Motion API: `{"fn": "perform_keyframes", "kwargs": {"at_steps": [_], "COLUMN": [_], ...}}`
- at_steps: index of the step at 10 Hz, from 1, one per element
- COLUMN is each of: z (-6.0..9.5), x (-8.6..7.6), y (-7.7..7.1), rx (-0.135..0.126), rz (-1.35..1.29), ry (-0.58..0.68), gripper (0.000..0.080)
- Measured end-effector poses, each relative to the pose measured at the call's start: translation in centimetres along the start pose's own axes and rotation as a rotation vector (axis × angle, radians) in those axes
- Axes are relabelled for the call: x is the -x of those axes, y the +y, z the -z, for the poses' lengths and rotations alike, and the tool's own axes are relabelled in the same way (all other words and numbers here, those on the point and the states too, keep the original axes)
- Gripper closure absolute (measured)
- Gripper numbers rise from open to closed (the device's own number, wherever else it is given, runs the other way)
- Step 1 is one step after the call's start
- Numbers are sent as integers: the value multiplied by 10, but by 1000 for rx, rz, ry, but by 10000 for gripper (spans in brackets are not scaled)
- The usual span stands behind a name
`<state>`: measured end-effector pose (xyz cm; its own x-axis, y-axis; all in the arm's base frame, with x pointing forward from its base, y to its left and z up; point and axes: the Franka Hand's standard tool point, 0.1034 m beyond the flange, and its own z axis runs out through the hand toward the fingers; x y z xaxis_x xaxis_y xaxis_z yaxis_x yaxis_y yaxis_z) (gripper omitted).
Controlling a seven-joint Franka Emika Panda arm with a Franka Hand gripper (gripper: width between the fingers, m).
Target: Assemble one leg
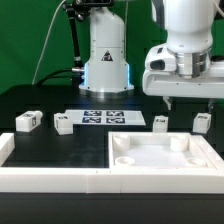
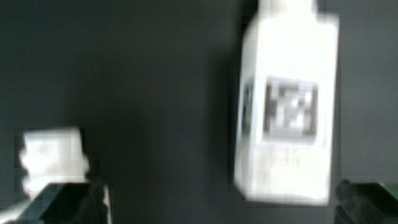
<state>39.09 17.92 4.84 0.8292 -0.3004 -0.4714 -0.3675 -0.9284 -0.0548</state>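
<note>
White, the leg (image 1: 160, 122) lies loose just behind the top (image 1: 165, 162), as do three others, no socket (image 1: 124, 142) filled, so assembly looks unstarted; the gripper (image 2: 214, 205) hovers above the right-hand leg, spread wide, holding nothing.

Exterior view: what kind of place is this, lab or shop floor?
Most likely a robotics lab bench: a green backdrop behind a black table, the tagged marker board lying on it, and a white robot arm above.
</note>
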Motion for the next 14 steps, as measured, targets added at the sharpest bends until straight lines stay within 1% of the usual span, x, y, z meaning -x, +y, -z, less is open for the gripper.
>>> {"fn": "perform_keyframes", "kwargs": {"at_steps": [1,2,3,5,6,7,8,12,14], "z": [3,1,-1,-12,-17,-21,-24,-46,-46], "x": [-3,-4,2,3,2,3,4,3,4], "y": [-3,-3,-2,-9,-14,-19,-21,-24,-23], "rx": [-2,-4,5,20,23,23,25,36,38], "rz": [-8,-22,-23,-23,-28,-21,-16,-11,-13], "ry": [-70,-127,-215,-362,-380,-364,-360,-344,-346], "gripper": [150,150,150,150,150,150,150,150,150]}}
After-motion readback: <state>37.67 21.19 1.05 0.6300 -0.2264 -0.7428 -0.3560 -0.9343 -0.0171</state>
